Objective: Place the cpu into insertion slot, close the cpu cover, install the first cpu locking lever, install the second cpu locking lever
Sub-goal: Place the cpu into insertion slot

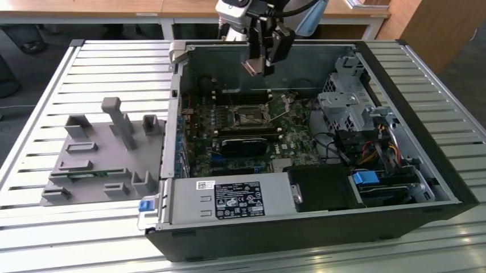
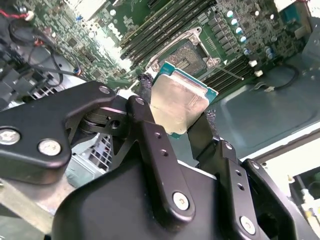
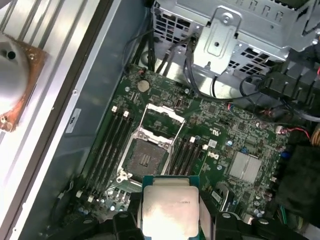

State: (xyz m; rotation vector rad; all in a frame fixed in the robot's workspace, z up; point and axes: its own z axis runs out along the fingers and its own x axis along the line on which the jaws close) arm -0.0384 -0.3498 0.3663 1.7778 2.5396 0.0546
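My gripper (image 1: 256,67) hangs above the open computer case, shut on the cpu (image 1: 254,68). In both wrist views the black fingers (image 2: 145,120) (image 3: 222,222) clamp two opposite edges of the cpu (image 2: 177,102) (image 3: 169,210), a square chip with a silvery-tan top and a green rim. The insertion slot (image 1: 247,116) (image 2: 192,52) (image 3: 147,160) lies well below on the green board, dark centre bare. The cpu cover (image 3: 161,114) is swung open at one side of the slot. A thin locking lever (image 2: 227,72) (image 1: 285,111) sticks up beside it.
Long black memory slots (image 3: 107,145) flank the socket. A metal drive cage (image 1: 349,108) and cables fill the case on the exterior view's right, a power supply (image 1: 227,199) sits at its front. A grey fixture (image 1: 99,153) lies on the slatted table (image 1: 45,227).
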